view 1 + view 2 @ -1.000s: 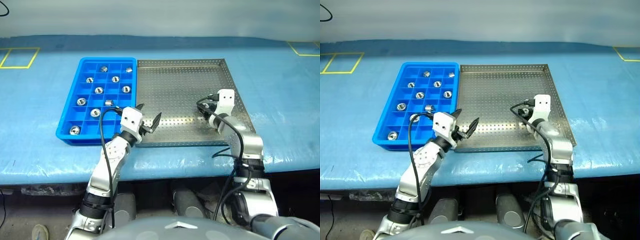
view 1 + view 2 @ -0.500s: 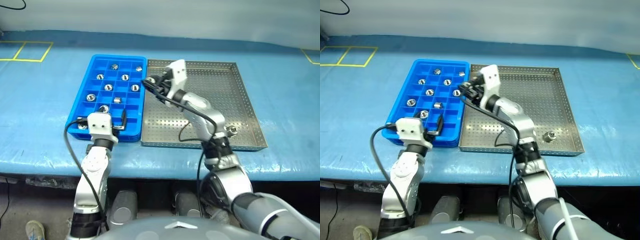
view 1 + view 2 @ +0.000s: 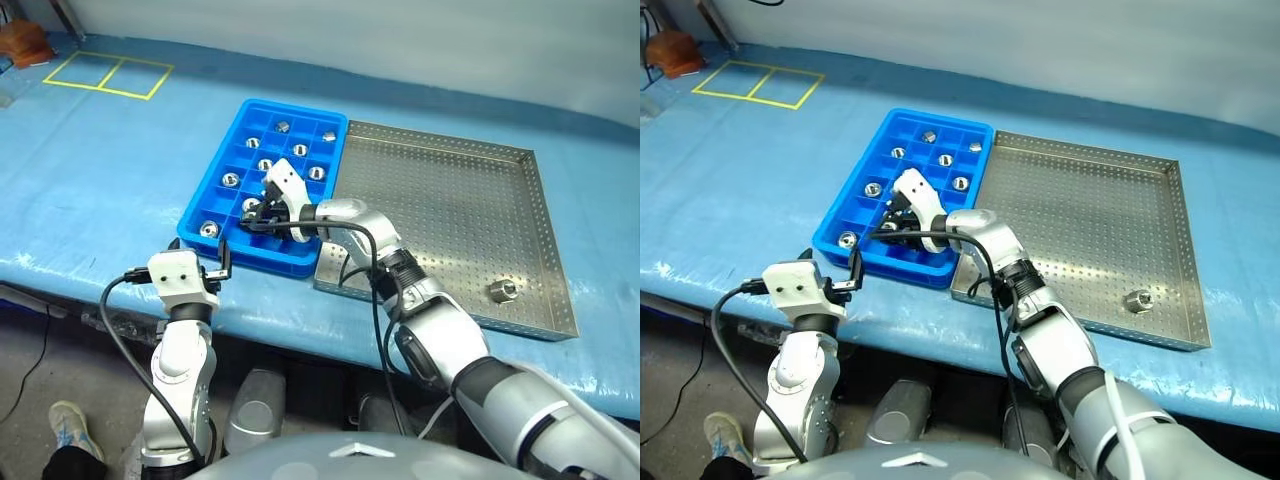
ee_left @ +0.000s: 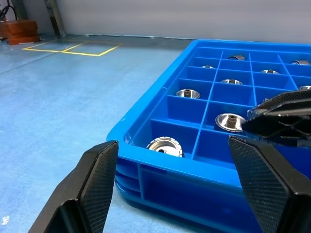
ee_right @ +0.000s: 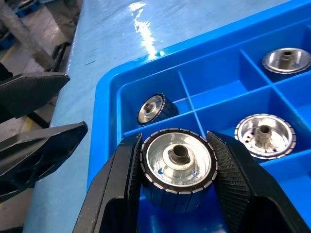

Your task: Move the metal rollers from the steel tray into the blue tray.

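In the lower left of the left eye view the left gripper (image 3: 212, 272) hangs just off the near corner of the blue tray (image 3: 197, 215), over the blue table cover (image 3: 100, 170). Its two fingers are spread wide with nothing between them.

The blue tray lies left of centre, its long side running up and to the right. Several metal rollers (image 3: 229, 180) sit singly in its compartments; most stand on end, hollow centre facing up. One in the near corner cell (image 5: 150, 108) lies tilted, its bore pointing sideways.

Just right of that, the right gripper (image 3: 256, 216) reaches in from the right, low over the near cells of the tray. It is clenched on a roller (image 5: 178, 167) — in the right wrist view the knurled rim sits between the two fingers, the flat face and bore turned toward the camera, its axis running along the fingers.

The steel tray (image 3: 540, 170) fills the right half, touching the blue tray's long side. One last roller (image 3: 501, 291) lies on its side near its lower right corner — well apart from both grippers.
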You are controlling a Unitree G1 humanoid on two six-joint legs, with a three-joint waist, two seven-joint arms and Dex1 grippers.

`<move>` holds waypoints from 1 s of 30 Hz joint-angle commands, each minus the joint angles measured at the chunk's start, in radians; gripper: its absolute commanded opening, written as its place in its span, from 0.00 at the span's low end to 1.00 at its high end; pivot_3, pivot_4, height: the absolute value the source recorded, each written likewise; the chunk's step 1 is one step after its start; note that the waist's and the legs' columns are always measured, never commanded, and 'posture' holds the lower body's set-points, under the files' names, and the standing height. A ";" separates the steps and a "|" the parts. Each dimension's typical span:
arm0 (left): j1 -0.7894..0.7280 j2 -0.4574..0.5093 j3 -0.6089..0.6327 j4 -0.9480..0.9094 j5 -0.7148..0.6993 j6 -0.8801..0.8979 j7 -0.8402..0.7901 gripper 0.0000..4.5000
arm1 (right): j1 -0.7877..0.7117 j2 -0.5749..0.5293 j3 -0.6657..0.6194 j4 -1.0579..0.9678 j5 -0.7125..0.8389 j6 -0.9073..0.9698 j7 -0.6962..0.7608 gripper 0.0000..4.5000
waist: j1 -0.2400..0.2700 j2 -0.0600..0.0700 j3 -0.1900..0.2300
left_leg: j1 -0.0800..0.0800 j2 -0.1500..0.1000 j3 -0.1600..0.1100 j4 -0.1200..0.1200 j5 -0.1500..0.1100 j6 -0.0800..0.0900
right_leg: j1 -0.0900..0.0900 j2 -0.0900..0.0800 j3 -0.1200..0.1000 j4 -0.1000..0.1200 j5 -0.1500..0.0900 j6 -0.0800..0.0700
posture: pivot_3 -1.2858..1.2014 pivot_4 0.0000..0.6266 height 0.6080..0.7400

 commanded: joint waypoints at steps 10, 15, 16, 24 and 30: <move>-0.035 0.016 -0.024 -0.033 0.007 -0.011 -0.024 0.88 | 0.006 -0.072 0.019 -0.060 -0.040 -0.003 0.107 0.38 | 0.047 0.000 0.000 | -0.001 0.001 0.000 0.000 -0.002 -0.003 | -0.002 0.000 -0.001 0.000 0.000 -0.001 | 0.71 0.24 1.00; -0.047 0.021 -0.027 -0.026 0.006 -0.004 -0.034 0.88 | 0.035 -0.118 0.044 -0.093 -0.051 0.013 0.164 0.38 | 0.057 0.000 0.000 | -0.002 0.001 0.001 0.000 -0.002 -0.003 | -0.002 0.000 -0.001 -0.001 -0.001 -0.001 | 0.70 0.24 1.00; -0.049 0.023 -0.029 -0.025 0.006 -0.004 -0.036 0.88 | 0.040 -0.124 0.044 -0.097 -0.052 0.016 0.166 0.38 | 0.057 0.000 0.000 | -0.002 0.001 0.000 0.000 -0.002 -0.003 | -0.002 0.000 -0.001 -0.001 -0.001 -0.001 | 0.70 0.24 1.00; -0.058 0.031 -0.034 -0.026 0.008 0.004 -0.049 0.88 | 0.076 -0.158 0.023 -0.112 -0.068 0.017 0.131 0.60 | 0.058 0.000 0.000 | -0.002 0.001 0.001 0.000 -0.002 -0.003 | -0.002 0.000 -0.002 0.000 -0.001 -0.001 | 0.69 0.24 1.00; -0.121 0.067 -0.078 0.004 0.014 0.002 -0.104 0.88 | 0.179 -0.200 -0.082 -0.311 0.001 0.005 0.091 0.72 | 0.057 0.000 0.000 | -0.002 0.001 0.000 0.001 -0.002 -0.004 | -0.001 0.000 -0.003 -0.001 -0.001 -0.001 | 0.66 0.24 1.00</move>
